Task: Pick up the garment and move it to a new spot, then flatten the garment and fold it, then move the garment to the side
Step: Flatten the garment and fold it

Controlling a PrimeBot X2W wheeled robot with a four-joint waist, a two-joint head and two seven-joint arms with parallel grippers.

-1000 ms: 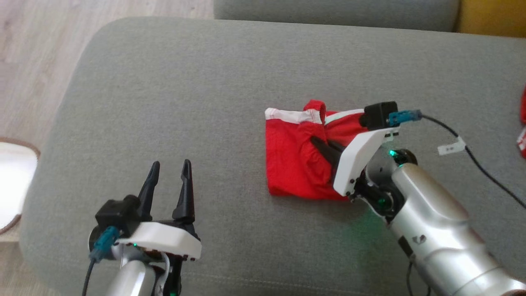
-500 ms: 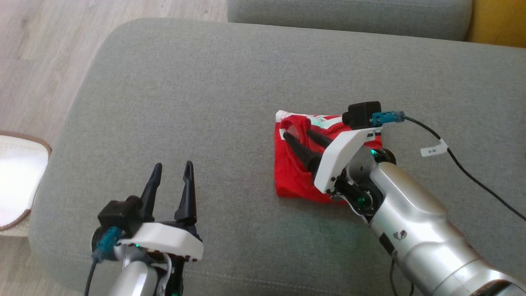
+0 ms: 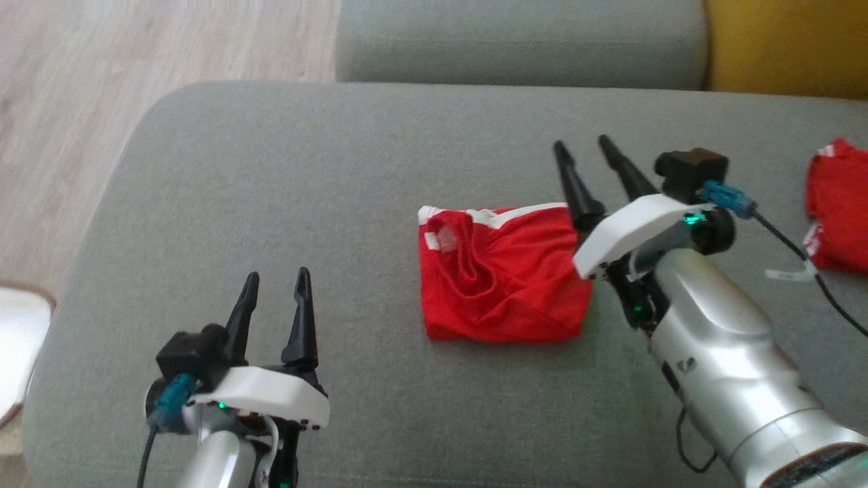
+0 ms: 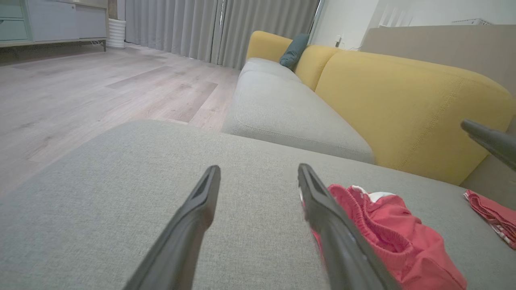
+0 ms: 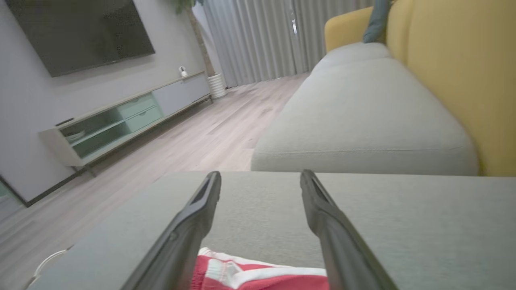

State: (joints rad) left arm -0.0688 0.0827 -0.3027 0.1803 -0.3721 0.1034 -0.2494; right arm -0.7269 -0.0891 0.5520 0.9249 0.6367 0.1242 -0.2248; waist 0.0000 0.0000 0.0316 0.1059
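The garment, bright red with white trim along its top edge, lies folded into a rough square on the grey seat cushion. My right gripper stands open just off the garment's upper right corner, raised and holding nothing; its wrist view looks past the open fingers at a strip of the garment below. My left gripper is open and empty at the lower left, well apart from the garment. In the left wrist view the garment lies to the right of the left gripper.
A second red cloth lies at the cushion's right edge. A further grey cushion and the yellow backrest are behind. Wooden floor lies beyond the cushion's left edge, with a white round object on it.
My right gripper opened, let go of the garment and drew back up and to the right. The garment now lies flat and free. The head camera shifted; the left gripper stayed put.
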